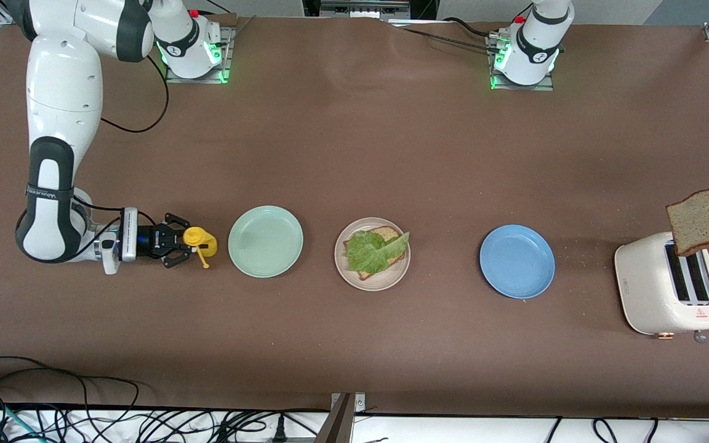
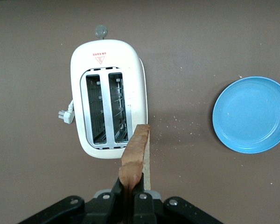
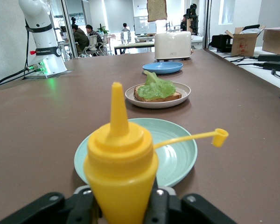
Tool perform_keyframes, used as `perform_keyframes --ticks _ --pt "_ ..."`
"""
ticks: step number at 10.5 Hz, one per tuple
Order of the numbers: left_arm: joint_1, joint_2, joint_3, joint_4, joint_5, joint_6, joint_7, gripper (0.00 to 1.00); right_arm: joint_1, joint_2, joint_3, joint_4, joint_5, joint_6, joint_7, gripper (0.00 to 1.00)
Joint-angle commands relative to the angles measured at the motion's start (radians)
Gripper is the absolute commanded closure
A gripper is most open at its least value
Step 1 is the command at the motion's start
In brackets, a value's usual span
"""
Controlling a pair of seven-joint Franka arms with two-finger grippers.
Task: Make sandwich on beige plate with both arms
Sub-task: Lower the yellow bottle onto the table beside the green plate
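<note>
Beige plate (image 1: 372, 280) mid-table: bottom slice (image 1: 385, 234) under lettuce (image 1: 374, 251). Left gripper (image 2: 130, 193) clamps top slice (image 1: 698, 220) over toaster (image 1: 668, 289). Advise: carry level, lower square onto lettuce. Right gripper (image 1: 183, 245) around mustard bottle (image 1: 199, 242); grip state cannot tell.

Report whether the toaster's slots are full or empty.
Empty: the toaster shows bare wire racks in both slots; the left gripper holds the bread slice above it.

Lettuce (image 1: 376, 250) on bread (image 1: 383, 245) — on plate (image 1: 372, 254).

White arms (image 1: 59, 123), dark grey joints, black cables, green base lights.
</note>
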Motion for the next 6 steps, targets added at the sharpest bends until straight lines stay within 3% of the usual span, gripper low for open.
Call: perform_keyframes --ticks 1,4,6 --pt "0.0 -0.011 0.002 -0.006 -0.019 -0.008 -0.005 1.0 -0.024 0.006 0.006 0.018 0.02 -0.025 -0.006 0.0" --pt "0.0 -0.011 0.002 -0.006 -0.019 -0.008 -0.005 1.0 -0.076 0.007 -0.005 0.022 -0.02 -0.009 0.001 0.0" --pt "-0.009 -0.011 0.001 -0.005 -0.019 -0.008 -0.024 1.0 -0.084 0.006 -0.066 0.062 -0.075 0.003 0.049 0.0"
